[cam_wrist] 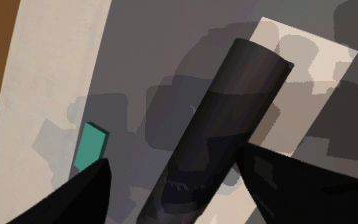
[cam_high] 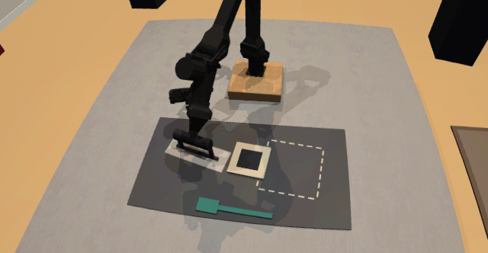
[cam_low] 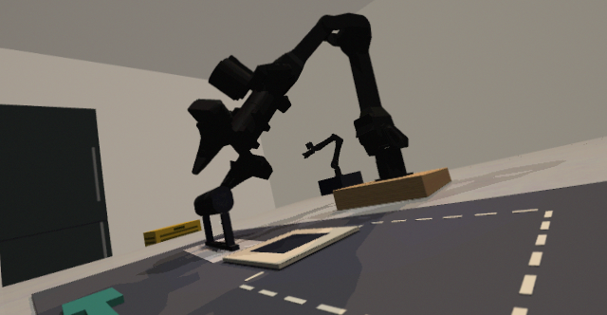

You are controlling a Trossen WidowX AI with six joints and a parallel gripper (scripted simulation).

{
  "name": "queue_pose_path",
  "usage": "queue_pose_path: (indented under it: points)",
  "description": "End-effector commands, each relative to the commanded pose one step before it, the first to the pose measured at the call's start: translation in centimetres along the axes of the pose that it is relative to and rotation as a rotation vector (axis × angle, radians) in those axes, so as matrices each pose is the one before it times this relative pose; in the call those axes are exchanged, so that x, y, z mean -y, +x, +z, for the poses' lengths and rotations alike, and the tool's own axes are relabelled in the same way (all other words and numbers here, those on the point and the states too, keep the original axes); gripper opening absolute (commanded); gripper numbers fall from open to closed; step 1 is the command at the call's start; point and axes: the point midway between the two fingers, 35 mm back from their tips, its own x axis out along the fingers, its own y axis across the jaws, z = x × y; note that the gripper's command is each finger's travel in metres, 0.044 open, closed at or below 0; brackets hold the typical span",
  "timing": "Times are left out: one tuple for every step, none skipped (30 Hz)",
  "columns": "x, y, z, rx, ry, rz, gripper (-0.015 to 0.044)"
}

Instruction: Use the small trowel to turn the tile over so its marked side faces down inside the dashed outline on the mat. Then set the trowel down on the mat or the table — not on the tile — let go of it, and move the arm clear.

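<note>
The trowel (cam_high: pixel 192 139) (cam_low: pixel 213 201) (cam_wrist: pixel 220 110) has a black bar handle on two posts above a pale flat blade (cam_high: pixel 222 163) and rests at the mat's left. The cream tile (cam_high: pixel 249 159) (cam_low: pixel 256 259) lies flat beside the blade's right end, its dark square facing up. It covers part of the left side of the dashed outline (cam_high: pixel 261 189) (cam_low: pixel 527 285). My gripper (cam_low: pixel 210 179) (cam_wrist: pixel 173 158) is open, just above the handle. In the wrist view the handle runs slanting between the fingers and partly behind the right one. Whether a finger touches it is unclear.
A teal flat tool (cam_high: pixel 207 205) (cam_low: pixel 95 301) (cam_wrist: pixel 91 147) lies along the mat's front edge. The dark mat (cam_high: pixel 152 192) lies on the grey table (cam_high: pixel 95 161). My arm's wooden base (cam_high: pixel 255 81) (cam_low: pixel 389 192) stands behind the mat.
</note>
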Motion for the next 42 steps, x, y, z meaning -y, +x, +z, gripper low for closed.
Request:
queue_pose_path:
  points:
    - [0.506,-0.126,-0.770,0.00008,0.1255,0.02251,0.0300]
    - [0.115,-0.049,-0.141,0.00125,0.0334,0.00691,0.0300]
    - [0.120,-0.052,-0.138,0.00100,0.0334,0.00695,0.0300]
    - [0.125,-0.055,-0.134,0.00076,0.0334,0.00698,0.0300]
    - [0.130,-0.058,-0.130,0.00051,0.0334,0.00700,0.0300]
    - [0.136,-0.061,-0.126,0.00028,0.0334,0.00701,0.0300]
    - [0.141,-0.063,-0.122,0.00003,0.0334,0.00701,0.0300]
    - [0.145,-0.066,-0.117,-0.00021,0.0334,0.00701,0.0300]
    - [0.149,-0.069,-0.113,-0.00047,0.0334,0.00700,0.0300]
    - [0.153,-0.072,-0.108,-0.00073,0.0334,0.00697,0.0300]
    - [0.157,-0.074,-0.103,-0.00097,0.0334,0.00694,0.0300]
    - [0.161,-0.077,-0.098,-0.00122,0.0334,0.00690,0.0300]
    - [0.164,-0.080,-0.093,-0.00147,0.0333,0.00684,0.0300]
    - [0.136,-0.067,-0.072,-0.00138,0.0272,0.00554,0.0300]
    - [0.083,-0.041,-0.041,-0.00090,0.0163,0.00330,0.0300]
    - [0.028,-0.014,-0.013,-0.00031,0.0054,0.00110,0.0300]
    - [0.000,0.000,0.000,0.00000,0.0000,0.00000,0.0300]
    - [0.000,0.000,0.000,0.00000,0.0000,0.00000,0.0300]
    - [0.000,0.000,0.000,0.00000,0.0000,0.00000,0.0300]
    - [-0.005,0.024,0.001,-0.00001,0.0000,0.00001,0.0300]
    - [-0.014,0.072,0.003,-0.00002,-0.0001,0.00004,0.0300]
    - [-0.022,0.120,0.004,-0.00004,-0.0001,0.00006,0.0300]
    - [-0.026,0.147,0.005,-0.00005,-0.0001,0.00008,0.0300]
    - [-0.025,0.148,0.005,-0.00005,-0.0001,0.00008,0.0300]
    - [-0.024,0.149,0.005,-0.00005,-0.0001,0.00008,0.0300]
    - [-0.023,0.149,0.005,-0.00005,-0.0001,0.00008,0.0300]
    - [-0.021,0.150,0.005,-0.00005,-0.0001,0.00008,0.0300]
    - [-0.020,0.150,0.004,-0.00005,-0.0001,0.00008,0.0300]
    - [-0.019,0.151,0.004,-0.00005,-0.0001,0.00008,0.0300]
    - [-0.018,0.151,0.004,-0.00005,-0.0001,0.00008,0.0300]
    - [-0.017,0.152,0.004,-0.00005,-0.0001,0.00008,0.0300]
    - [-0.015,0.152,0.004,-0.00005,-0.0001,0.00008,0.0300]
    - [-0.014,0.153,0.004,-0.00005,-0.0001,0.00008,0.0300]
    - [-0.013,0.153,0.003,-0.00005,-0.0001,0.00008,0.0300]
    - [-0.012,0.153,0.003,-0.00005,-0.0001,0.00008,0.0300]
    - [-0.010,0.154,0.003,-0.00005,-0.0001,0.00008,0.0300]
    - [-0.009,0.154,0.003,-0.00005,-0.0001,0.00008,0.0300]
    - [-0.008,0.155,0.003,-0.00005,-0.0001,0.00008,0.0300]
    - [-0.007,0.155,0.002,-0.00005,-0.0001,0.00008,0.0300]
    - [-0.005,0.155,0.002,-0.00005,-0.0001,0.00007,0.0300]
    - [-0.004,0.156,0.002,-0.00005,-0.0001,0.00007,0.0300]
    - [-0.003,0.156,0.002,-0.00005,-0.0001,0.00007,0.0300]
